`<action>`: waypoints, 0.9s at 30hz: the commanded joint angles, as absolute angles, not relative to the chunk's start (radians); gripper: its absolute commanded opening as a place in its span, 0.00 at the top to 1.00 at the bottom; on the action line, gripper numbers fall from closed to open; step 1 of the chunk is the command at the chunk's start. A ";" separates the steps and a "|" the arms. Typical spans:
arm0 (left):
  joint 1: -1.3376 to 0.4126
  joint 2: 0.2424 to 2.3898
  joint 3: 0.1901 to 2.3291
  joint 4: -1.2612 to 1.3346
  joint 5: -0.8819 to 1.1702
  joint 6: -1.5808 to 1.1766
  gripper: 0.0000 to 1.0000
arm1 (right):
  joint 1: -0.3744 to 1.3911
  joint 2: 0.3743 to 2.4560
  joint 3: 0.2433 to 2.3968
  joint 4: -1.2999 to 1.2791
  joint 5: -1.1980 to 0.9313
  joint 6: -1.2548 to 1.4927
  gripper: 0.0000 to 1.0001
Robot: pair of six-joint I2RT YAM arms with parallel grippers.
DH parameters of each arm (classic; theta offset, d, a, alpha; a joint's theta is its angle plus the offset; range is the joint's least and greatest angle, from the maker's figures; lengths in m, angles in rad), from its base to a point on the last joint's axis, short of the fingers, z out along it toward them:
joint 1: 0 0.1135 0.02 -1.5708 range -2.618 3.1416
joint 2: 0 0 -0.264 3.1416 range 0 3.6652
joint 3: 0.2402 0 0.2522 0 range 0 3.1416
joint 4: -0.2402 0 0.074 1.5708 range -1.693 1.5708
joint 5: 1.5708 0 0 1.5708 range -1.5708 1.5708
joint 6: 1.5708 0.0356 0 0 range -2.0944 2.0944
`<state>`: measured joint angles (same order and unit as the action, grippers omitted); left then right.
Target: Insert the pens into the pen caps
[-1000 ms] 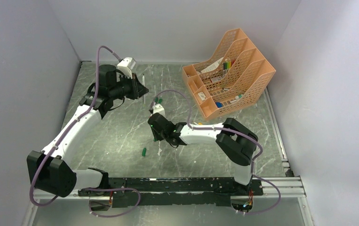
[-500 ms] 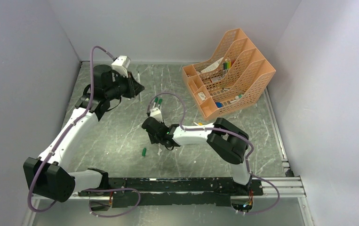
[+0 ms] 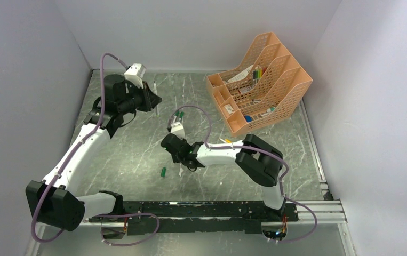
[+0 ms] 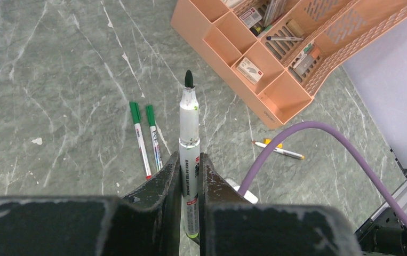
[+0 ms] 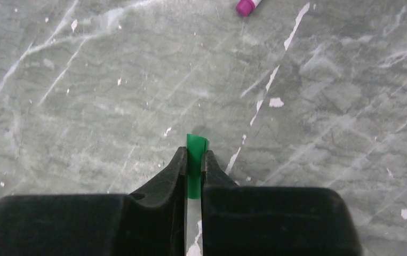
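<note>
Top view: peach mesh plastic desk organiser [image 3: 260, 80]; work goes on left of it.

Left wrist: left gripper [image 4: 189, 159] pinches an upright white, green-tipped marker pen [image 4: 189, 122].

Right wrist: right gripper [image 5: 193, 156] is clamped on a small green plastic cap [image 5: 196, 143].

Best approach: line up the axes, turn the cap's mouth to the tip, push straight.

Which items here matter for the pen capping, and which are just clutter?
Job: pen in left pincer; green cap in right pincer; loose cap; two capped pens.
Clutter: orange organizer; magenta-tipped marker.

An orange mesh organiser [image 3: 289, 98] stands on the marbled table [image 3: 137, 144].
</note>
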<state>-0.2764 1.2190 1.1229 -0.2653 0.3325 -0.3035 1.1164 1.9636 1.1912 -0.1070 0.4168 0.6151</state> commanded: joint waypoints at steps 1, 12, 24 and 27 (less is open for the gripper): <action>-0.259 1.198 1.107 -0.233 0.341 -0.322 0.93 | 1.125 1.881 1.113 -0.077 0.434 0.631 1.00; -0.220 1.175 0.973 0.214 0.804 -0.657 0.93 | 1.001 1.372 0.774 0.182 0.444 0.659 1.00; -0.393 1.244 0.766 0.794 0.850 -0.977 0.93 | 0.723 1.077 0.696 0.448 0.146 0.590 1.00; -0.407 1.288 0.760 0.868 0.871 -1.007 0.93 | 0.688 1.092 0.711 0.516 0.083 0.599 1.00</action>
